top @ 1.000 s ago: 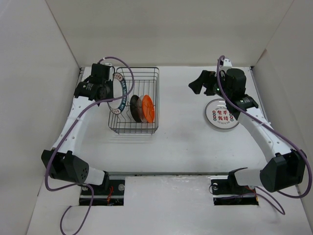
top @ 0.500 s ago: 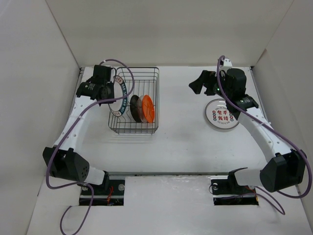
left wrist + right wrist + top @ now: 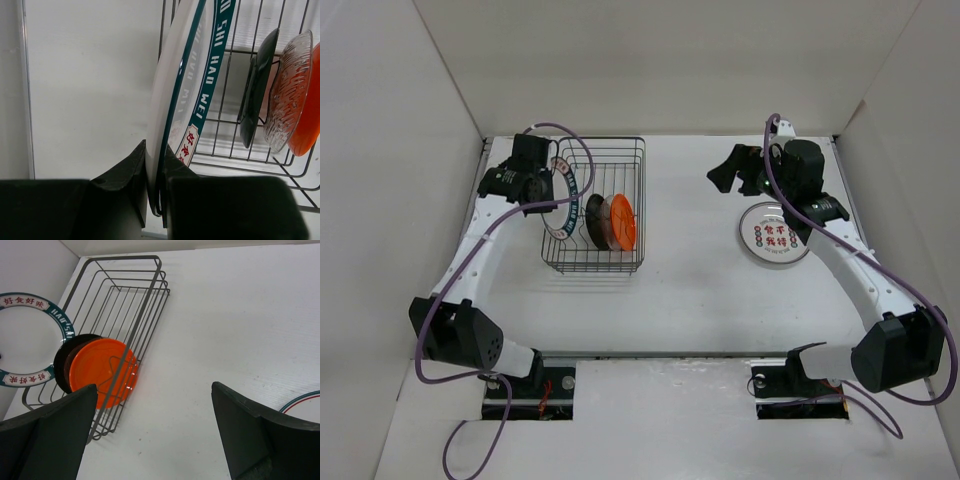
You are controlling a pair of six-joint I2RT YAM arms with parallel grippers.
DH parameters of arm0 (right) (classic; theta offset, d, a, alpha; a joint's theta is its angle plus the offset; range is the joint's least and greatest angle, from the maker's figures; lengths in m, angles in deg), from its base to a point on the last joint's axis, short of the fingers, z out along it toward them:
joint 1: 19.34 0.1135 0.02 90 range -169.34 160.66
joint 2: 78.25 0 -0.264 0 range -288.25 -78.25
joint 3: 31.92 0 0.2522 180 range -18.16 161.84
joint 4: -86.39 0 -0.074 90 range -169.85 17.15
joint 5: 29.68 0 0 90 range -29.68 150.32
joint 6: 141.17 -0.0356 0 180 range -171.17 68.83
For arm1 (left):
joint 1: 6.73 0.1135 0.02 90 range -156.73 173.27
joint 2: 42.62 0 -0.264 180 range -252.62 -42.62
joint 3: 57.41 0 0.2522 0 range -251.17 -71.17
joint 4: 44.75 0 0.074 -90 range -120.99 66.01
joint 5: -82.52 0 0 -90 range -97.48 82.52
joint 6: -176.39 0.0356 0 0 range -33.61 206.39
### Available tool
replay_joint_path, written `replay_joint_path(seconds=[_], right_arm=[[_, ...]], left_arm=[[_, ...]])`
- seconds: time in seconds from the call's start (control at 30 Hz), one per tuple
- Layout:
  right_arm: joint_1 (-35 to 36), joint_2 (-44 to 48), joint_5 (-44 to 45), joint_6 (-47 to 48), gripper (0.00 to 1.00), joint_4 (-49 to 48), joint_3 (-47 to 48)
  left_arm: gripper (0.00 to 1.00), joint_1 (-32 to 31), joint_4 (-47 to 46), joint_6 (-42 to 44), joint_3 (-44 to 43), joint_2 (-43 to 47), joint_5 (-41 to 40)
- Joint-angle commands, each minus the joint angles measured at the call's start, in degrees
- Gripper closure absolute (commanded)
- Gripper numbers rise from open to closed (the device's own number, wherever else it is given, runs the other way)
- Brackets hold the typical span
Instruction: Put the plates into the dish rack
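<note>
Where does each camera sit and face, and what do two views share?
Top external: overhead behind the arms, facing the white table; both show.
Left wrist: behind the left gripper, shut on the teal-rimmed white round plate.
Right wrist: behind the open right gripper, facing the dark wire dish rack.
Wrist views share the round orange plate.

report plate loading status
Left gripper shut on teal plate at rack's left end. Right gripper open, empty. Black plate, clear plate, orange plate racked; last plate on table. Nothing blocking.

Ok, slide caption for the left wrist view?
Left gripper clamps the teal-lettered plate upright by its rim beside the black plate, clear plate and orange plate standing in the dish rack.
</note>
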Motion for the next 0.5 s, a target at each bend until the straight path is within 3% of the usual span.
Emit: replay_joint_path(seconds=[0.0, 0.27, 0.3, 0.43, 0.47], right_arm=[[-0.4, 1.33, -0.49, 0.65, 0.0, -0.91, 0.03], [-0.92, 1.33, 0.11, 0.65, 0.0, -0.22, 0.03], [-1.45, 1.33, 0.82, 0.65, 0.0, -0.21, 0.03], [-3.56, 0.01, 8.28, 0.65, 0.0, 3.92, 0.03], [-5.21, 0.01, 8.29, 0.65, 0.0, 3.92, -0.58]], left_arm=[[1.0, 0.19, -2.29, -0.99, 0.07, 0.28, 0.87], [0.98, -0.34, -2.29, -0.38, 0.08, -2.0, 2.1], [0.86, -0.34, -2.29, -0.38, 0.08, -2.0, 2.1], [0.62, -0.34, -2.29, 0.67, 0.08, -2.0, 4.56], [0.62, -0.34, -2.29, 0.68, 0.08, -2.0, 4.56]])
